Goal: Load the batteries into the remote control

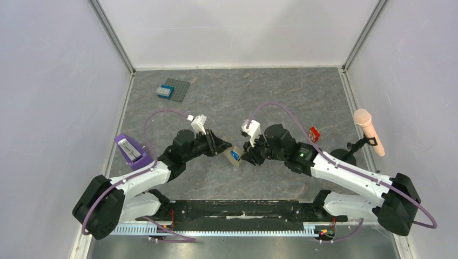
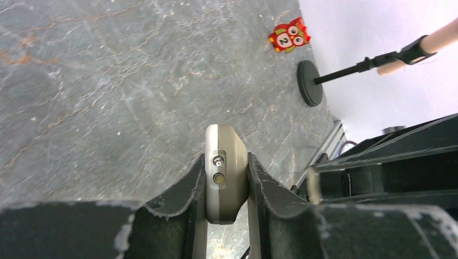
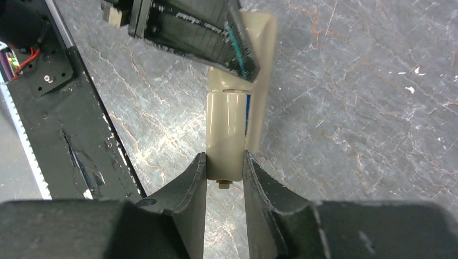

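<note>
Fingers [image 3: 197, 186] of the right claw [image 3: 224, 162] sit closest to the lens. They are closed on the free end of the remote control [image 3: 229, 127], on a beige panel that may be the battery cover. Directly ahead of this claw, the left claw [image 2: 227, 164] grips the handset's opposite end across its thickness, apparently clear of the bench [image 3: 351, 108]. A blue battery [image 1: 234, 155] shows as a thin strip just right of the gripped panel. Risk: both claws load one slim body, so any push off the handset's axis could twist it in the left claw, jam the panel or spring a battery loose. The compartment interior, the number of batteries seated and their polarity cannot be made out. The button face is hidden.
</note>
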